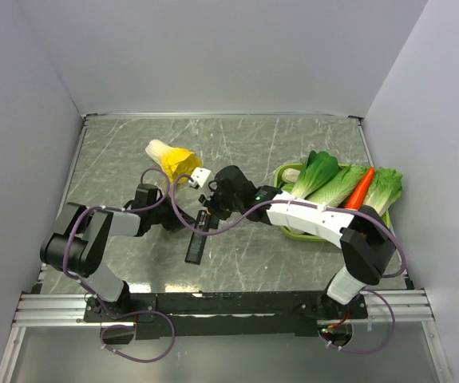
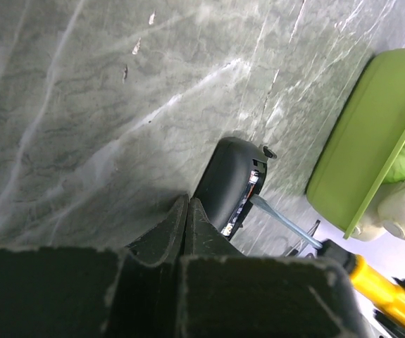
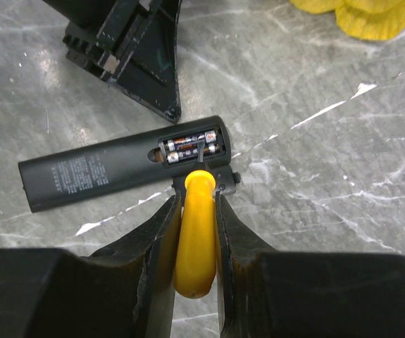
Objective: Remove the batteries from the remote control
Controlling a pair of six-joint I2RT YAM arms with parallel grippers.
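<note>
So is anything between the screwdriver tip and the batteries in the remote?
Nothing visible. The remote control has its compartment open, both batteries are bare, and the screwdriver in the right gripper has its tip among them.

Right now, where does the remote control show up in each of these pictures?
Top external: remote control just left of centre, lying lengthwise.
Left wrist: lower centre, only its rounded end.
Right wrist: left of centre, batteries exposed.
Shared landmark: left gripper, tip at the remote's edge in every view.
</note>
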